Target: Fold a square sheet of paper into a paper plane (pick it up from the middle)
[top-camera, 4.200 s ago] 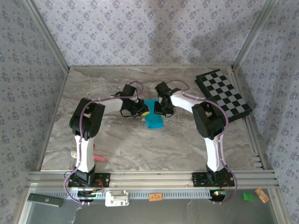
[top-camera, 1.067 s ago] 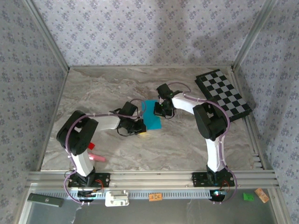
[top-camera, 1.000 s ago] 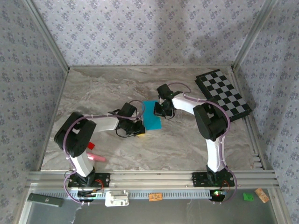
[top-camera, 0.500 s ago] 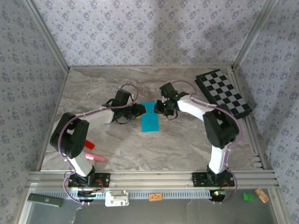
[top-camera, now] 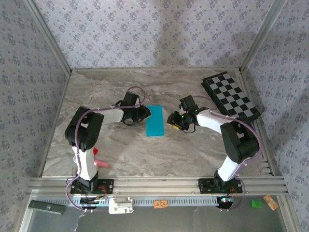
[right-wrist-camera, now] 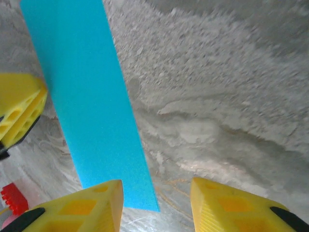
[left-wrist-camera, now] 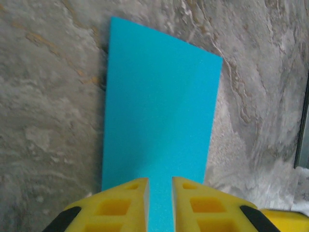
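Paper (top-camera: pixel 155 121), folded into a narrow cyan strip, is laid flat on the marbled surface (top-camera: pixel 125 150) between the two arms. The left hand (left-wrist-camera: pixel 160 205) is placed at the strip's left edge, its yellow fingers (left-wrist-camera: pixel 126 204) held narrowly apart over the paper. The right hand (right-wrist-camera: pixel 157 205) is held just right of the strip, its fingers spread wide on nothing. A checkered board (top-camera: pixel 231 97) is seen at far right.

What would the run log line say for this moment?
stage: folding | cyan-blue folded paper strip: flat on marble table | left gripper: at its edge, nearly closed | right gripper: open, off it
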Robot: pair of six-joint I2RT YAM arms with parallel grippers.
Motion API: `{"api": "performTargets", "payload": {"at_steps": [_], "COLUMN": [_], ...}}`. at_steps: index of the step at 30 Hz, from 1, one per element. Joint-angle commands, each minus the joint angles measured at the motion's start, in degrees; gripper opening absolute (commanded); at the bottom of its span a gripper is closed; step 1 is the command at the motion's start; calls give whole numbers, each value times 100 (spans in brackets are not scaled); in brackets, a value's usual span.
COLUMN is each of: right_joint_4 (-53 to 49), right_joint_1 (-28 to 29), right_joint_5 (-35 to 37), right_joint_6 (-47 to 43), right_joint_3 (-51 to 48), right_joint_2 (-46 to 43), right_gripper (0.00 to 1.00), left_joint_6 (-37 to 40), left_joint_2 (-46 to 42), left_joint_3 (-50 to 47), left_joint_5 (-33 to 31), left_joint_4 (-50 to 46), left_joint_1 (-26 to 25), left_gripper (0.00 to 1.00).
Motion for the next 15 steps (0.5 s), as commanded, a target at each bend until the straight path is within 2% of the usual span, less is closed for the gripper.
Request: {"api": "performTargets", "payload": {"at_steps": [1, 8, 15], "right_joint_4": [110, 212, 217], "right_joint_1": [99, 369, 485], "right_joint_5": [-246, -275, -387], "right_joint_6": [175, 363, 328], "right_joint_3": [-63, 4, 186], "right_joint_2": [61, 283, 500], "right_gripper": [43, 47, 46], "left_joint_6": [-274, -651, -654], "left_joint_2": [188, 338, 311], "left_joint_3": [-56, -302, -362], "left_joint_5": [-104, -270, -265], "left_joint_4": [239, 106, 63], "left_joint_1": [16, 15, 15], "left_gripper": [18, 18, 17]}}
